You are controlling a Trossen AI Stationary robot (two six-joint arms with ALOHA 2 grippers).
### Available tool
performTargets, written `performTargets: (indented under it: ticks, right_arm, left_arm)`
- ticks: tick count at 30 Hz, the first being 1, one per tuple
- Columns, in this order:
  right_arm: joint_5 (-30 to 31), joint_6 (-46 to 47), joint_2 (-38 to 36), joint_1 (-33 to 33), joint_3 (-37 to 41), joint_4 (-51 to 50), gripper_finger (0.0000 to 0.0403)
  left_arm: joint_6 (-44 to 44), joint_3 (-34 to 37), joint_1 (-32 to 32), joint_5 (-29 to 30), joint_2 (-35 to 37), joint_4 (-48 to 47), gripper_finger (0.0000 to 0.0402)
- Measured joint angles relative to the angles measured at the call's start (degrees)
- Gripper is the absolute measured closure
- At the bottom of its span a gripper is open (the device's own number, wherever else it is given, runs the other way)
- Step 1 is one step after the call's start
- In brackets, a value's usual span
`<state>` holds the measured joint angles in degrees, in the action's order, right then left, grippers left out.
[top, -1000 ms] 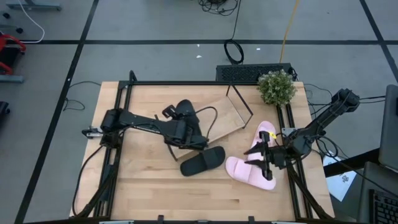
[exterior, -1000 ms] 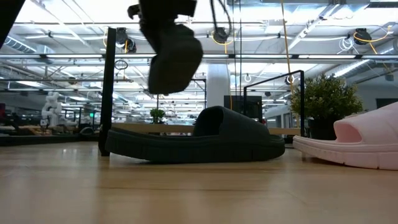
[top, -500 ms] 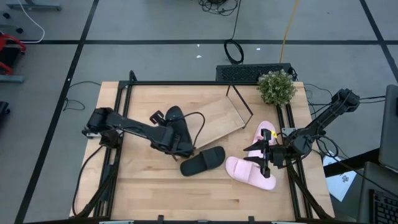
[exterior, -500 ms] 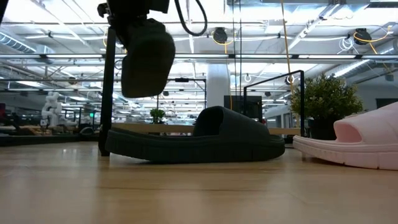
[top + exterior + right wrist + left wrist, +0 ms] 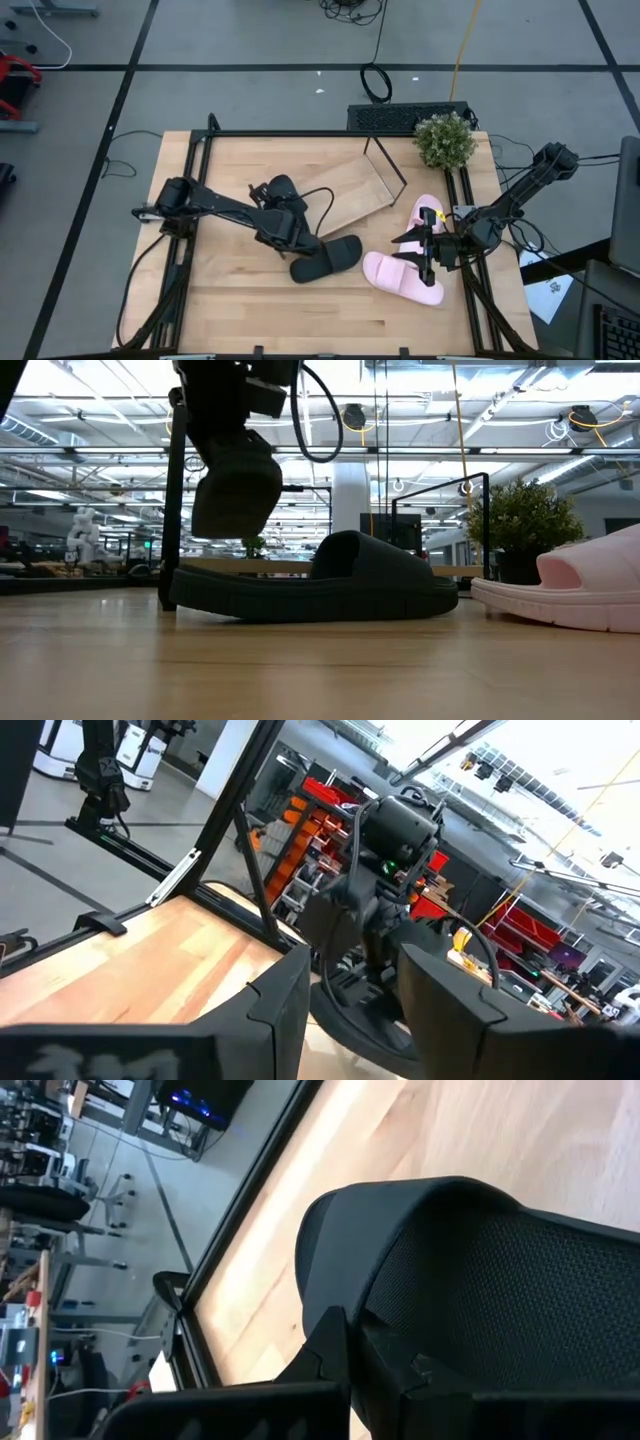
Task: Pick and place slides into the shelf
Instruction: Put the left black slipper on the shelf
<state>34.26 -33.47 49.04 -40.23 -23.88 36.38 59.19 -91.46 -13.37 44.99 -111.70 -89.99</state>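
Now swung back toward the shelf [image 5: 352,190], left fingers [image 5: 283,214] gripping a black slide [image 5: 235,492] aloft; right fingers [image 5: 422,250] open, waiting beside pink slides [image 5: 400,277].

A potted plant [image 5: 445,139] stands at the wooden table's [image 5: 230,300] far corner.

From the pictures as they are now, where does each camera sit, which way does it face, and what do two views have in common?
High view: above the table, facing straight down; both arms show, the left gripper carrying a black slide beside the shelf.
Low view: table height, facing level; the left arm comes from above.
Left wrist view: on the left arm; its fingers clamp the carried slide.
Right wrist view: on the right arm, its open fingers showing, facing the left arm.
Shared: high and low views both show the lying black slide.
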Motion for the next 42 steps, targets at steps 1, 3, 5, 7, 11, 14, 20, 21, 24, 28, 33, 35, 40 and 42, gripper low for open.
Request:
performTargets:
  ticks: [1,3,5,7,11,14,20,21,24,28,33,35,40,42]
  right_arm:
    - [0.00,0.00,0.00,0.00,0.00,0.00,0.0259]
    - [0.00,-0.07,0.02,0.00,0.00,-0.02,0.0259]
    - [0.00,-0.07,0.01,0.00,0.00,0.00,0.0259]
    - [-0.02,-0.11,0.01,0.00,0.00,-0.20,0.0259]
    - [-0.02,-0.15,0.00,0.00,0.00,-1.12,0.0259]
    - [-0.02,-0.20,0.02,0.00,0.00,-1.57,0.0259]
    - [-0.02,-0.20,0.02,0.00,0.00,-1.61,0.0259]
    - [-0.02,-0.20,0.01,0.00,0.00,-1.66,0.0259]
    - [-0.02,-0.20,0.01,0.00,0.00,-2.53,0.0259]
    - [-0.02,-0.20,0.00,0.00,0.00,-2.87,0.0259]
    - [-0.02,-0.20,0.00,0.00,0.00,-2.89,0.0259]
    - [-0.02,-0.20,0.00,0.00,0.00,-2.89,0.0259]
    - [-0.02,-0.20,0.02,0.00,0.00,-3.24,0.0259]
    - [-0.02,-0.20,0.02,0.00,0.00,-3.48,0.0259]
  left_arm:
    - [0.08,0.00,-0.02,0.05,-0.35,0.03,0.0402]
    - [0.07,0.00,-0.04,0.23,-1.01,-0.10,0.0402]
    - [0.03,0.00,-0.07,0.87,-1.99,0.05,0.0402]
    - [0.10,0.00,-0.04,1.27,-2.91,0.02,0.0402]
    - [0.73,0.00,-0.35,1.20,-4.52,-0.01,0.0401]
    - [1.46,0.00,-0.98,1.54,-5.00,-0.03,0.0402]
    - [2.52,0.00,-1.74,1.81,-5.05,-0.09,0.0401]
    - [2.67,0.00,-2.06,1.99,-5.05,-0.03,0.0401]
    - [2.88,-0.02,-2.76,2.45,-5.07,0.07,0.0402]
    - [3.28,-0.02,-3.02,2.56,-5.10,0.04,0.0402]
    - [4.16,-0.02,-3.00,2.56,-5.10,0.01,0.0401]
    - [4.63,-0.02,-2.74,2.45,-5.10,-0.01,0.0402]
    - [5.20,-0.02,-1.71,0.64,-5.10,-0.10,0.0401]
    - [4.33,-0.02,-1.47,0.64,-5.10,-0.14,0.0401]
